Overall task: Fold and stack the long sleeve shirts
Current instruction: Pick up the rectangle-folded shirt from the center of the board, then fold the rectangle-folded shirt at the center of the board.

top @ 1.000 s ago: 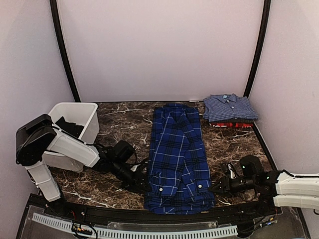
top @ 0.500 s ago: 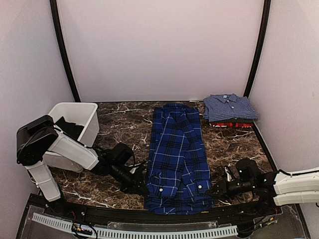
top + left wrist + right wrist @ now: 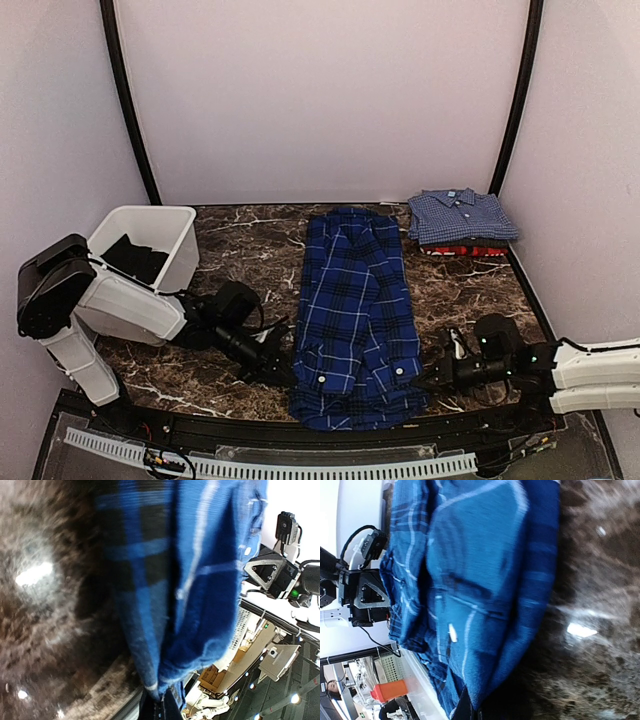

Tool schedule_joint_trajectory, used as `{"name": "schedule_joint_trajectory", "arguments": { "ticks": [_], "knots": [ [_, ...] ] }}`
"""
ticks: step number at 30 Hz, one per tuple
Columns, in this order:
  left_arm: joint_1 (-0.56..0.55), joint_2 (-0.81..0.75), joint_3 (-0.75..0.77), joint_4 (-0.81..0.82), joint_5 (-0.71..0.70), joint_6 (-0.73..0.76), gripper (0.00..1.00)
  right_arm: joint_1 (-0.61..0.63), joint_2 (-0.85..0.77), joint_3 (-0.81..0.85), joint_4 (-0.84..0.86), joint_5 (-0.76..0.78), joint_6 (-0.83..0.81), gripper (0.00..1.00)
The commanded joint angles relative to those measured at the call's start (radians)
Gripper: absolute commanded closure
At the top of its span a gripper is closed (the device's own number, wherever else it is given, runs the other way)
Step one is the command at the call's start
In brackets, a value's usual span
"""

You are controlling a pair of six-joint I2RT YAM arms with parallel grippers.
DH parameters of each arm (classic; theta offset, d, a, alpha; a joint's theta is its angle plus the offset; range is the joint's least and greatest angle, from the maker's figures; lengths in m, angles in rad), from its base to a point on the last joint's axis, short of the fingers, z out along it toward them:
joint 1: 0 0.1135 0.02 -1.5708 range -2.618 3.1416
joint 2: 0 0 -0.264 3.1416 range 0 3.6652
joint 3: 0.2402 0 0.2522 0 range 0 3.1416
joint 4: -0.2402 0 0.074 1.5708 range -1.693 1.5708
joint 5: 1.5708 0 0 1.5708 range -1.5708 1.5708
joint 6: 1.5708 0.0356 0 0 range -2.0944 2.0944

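The left end effector pinches the plaid shirt at its near left edge; the right end effector pinches the near right edge, low over the counter.

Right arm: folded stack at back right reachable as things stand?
Probably not yet: the right gripper is shut on the near corner of the plaid shirt. Otherwise nothing stands between it and the folded stack.
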Motion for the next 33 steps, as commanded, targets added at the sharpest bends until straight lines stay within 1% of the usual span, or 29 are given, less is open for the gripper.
{"name": "schedule_joint_trajectory", "arguments": {
  "ticks": [1, 5, 9, 14, 18, 19, 22, 25, 28, 31, 33],
  "knots": [
    [0.025, -0.07, 0.015, -0.064, 0.019, 0.021, 1.0, 0.008, -0.01, 0.075, 0.005, 0.028, -0.03, 1.0],
    [0.038, -0.086, 0.038, -0.08, 0.027, 0.023, 1.0, 0.008, -0.002, 0.135, -0.016, 0.045, -0.052, 1.0],
    [0.062, -0.108, 0.037, -0.049, 0.046, -0.012, 1.0, 0.005, -0.005, 0.194, -0.041, 0.073, -0.069, 1.0],
    [0.104, -0.146, 0.036, 0.064, 0.087, -0.112, 1.0, -0.032, 0.013, 0.259, -0.04, 0.094, -0.105, 1.0],
    [0.14, -0.139, 0.048, 0.193, 0.112, -0.21, 1.0, -0.112, 0.073, 0.282, 0.071, 0.055, -0.121, 1.0],
    [0.145, -0.125, 0.051, 0.248, 0.115, -0.227, 1.0, -0.133, 0.1, 0.293, 0.101, 0.043, -0.129, 1.0],
    [0.186, -0.084, 0.081, 0.348, 0.117, -0.309, 1.0, -0.2, 0.213, 0.358, 0.154, 0.026, -0.182, 1.0],
    [0.228, -0.001, 0.129, 0.487, 0.105, -0.376, 1.0, -0.269, 0.329, 0.419, 0.215, 0.026, -0.227, 1.0],
    [0.278, 0.108, 0.235, 0.521, 0.1, -0.369, 1.0, -0.338, 0.452, 0.446, 0.333, 0.013, -0.224, 1.0],
    [0.318, 0.2, 0.296, 0.53, 0.063, -0.347, 1.0, -0.378, 0.585, 0.499, 0.397, 0.024, -0.227, 1.0],
    [0.346, 0.275, 0.332, 0.585, 0.051, -0.362, 1.0, -0.394, 0.674, 0.53, 0.436, 0.017, -0.226, 1.0]
  ]
}}
